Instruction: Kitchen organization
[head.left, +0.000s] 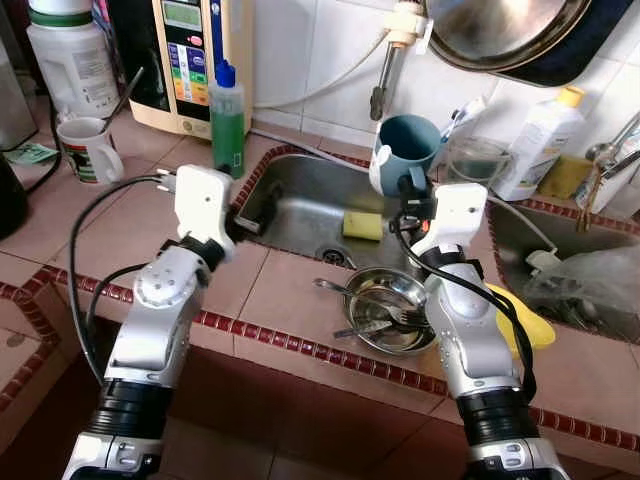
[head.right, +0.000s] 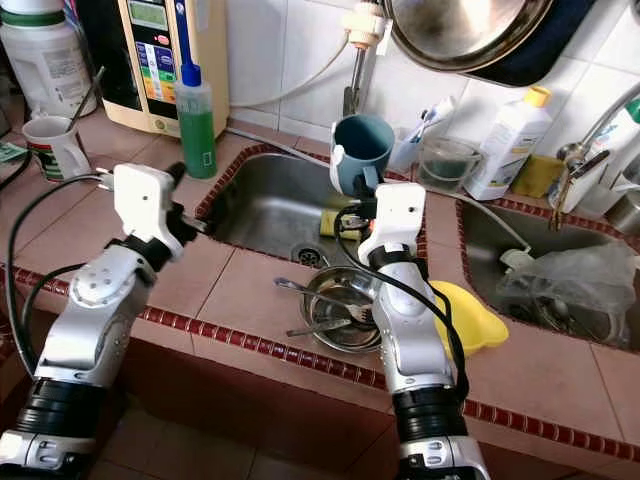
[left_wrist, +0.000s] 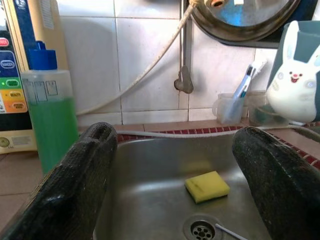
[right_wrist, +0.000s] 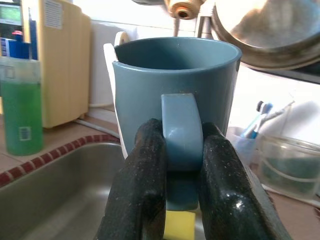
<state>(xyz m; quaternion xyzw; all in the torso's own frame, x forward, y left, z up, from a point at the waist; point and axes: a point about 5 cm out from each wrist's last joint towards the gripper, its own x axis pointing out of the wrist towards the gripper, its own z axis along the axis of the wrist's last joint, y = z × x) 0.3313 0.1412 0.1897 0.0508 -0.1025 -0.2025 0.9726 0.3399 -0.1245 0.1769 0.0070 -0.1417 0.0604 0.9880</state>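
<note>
Blue mug (head.left: 404, 152): held upright above the sink (head.left: 300, 210), mouth facing up, long axis vertical. Its handle (right_wrist: 181, 132) points back toward the robot; a white rabbit figure (left_wrist: 295, 92) is on its left side. From the sink drain (head.left: 336, 257) it sits at about 1 o'clock, above the yellow sponge (head.left: 362, 225).

Right gripper (right_wrist: 181, 165): clenched on the mug handle, one black finger (right_wrist: 145, 175) on each side of it, the arm reaching forward over the counter edge.

Left gripper (left_wrist: 175, 170): released, fingers (left_wrist: 82, 170) spread wide apart and holding nothing, poised at the sink's left rim, roughly 9 o'clock from the drain, pointing across the basin toward the sponge.

Sponge: lying flat on the sink floor, just behind the drain.

Steel bowl (head.left: 385, 308): on the tiled counter (head.left: 290, 300) in front of the sink, at 5 o'clock from the drain, just left of the right forearm; holds a fork (head.left: 395, 318) and other cutlery.

Green soap bottle (head.left: 227, 118): upright, blue cap, at 10 o'clock from the drain on the counter.

White mug (head.left: 88, 148): upright at far left, well apart from the sink.

White bottle (head.left: 540, 145): yellow cap, standing against the wall tiles at 2 o'clock.

Clear cup (left_wrist: 231, 106): holds a toothbrush, behind the sink.

Metal pan (head.left: 500, 30): hanging on the wall above.

Plastic bag (head.left: 590, 285): crumpled in the second basin on the right.
</note>
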